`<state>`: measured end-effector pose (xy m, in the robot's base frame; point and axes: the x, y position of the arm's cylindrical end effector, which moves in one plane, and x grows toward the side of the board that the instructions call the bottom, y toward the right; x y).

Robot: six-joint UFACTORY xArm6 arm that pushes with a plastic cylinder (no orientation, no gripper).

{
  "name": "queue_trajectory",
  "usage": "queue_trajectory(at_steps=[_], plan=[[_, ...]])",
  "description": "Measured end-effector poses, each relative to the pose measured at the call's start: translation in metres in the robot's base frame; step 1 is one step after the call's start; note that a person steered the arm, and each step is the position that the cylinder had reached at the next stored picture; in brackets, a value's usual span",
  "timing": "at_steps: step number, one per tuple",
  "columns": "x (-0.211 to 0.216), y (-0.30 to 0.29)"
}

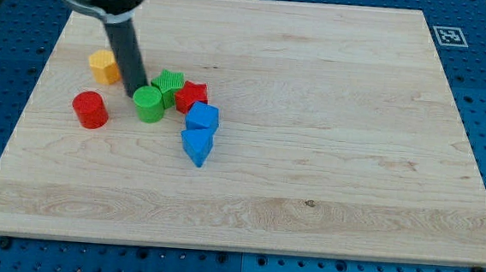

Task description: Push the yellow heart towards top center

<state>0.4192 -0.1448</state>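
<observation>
The yellow heart [104,65] lies at the view's upper left of the wooden board [310,158]. My tip [133,91] is down on the board just right of and slightly below the yellow heart, close to it, and right beside the green cylinder [149,104] on its left. The rod rises from the tip toward the view's top left and partly covers the heart's right edge.
A green star-like block [169,85], a red star-like block [192,96] and two blue blocks [201,117] [196,145] cluster right of the tip. A red cylinder [90,109] lies to its lower left. A marker tag [450,36] sits at the top right.
</observation>
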Motion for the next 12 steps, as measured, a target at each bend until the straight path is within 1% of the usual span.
queue_trajectory(at_steps=[1,2,4,5,6,7,8,9,10,11,12], plan=[[0.002,0.018],[0.003,-0.017],[0.002,-0.125],[-0.013,-0.105],[-0.019,-0.085],[-0.022,-0.082],[-0.035,-0.091],[-0.041,-0.116],[-0.041,-0.116],[-0.041,-0.09],[-0.041,-0.052]])
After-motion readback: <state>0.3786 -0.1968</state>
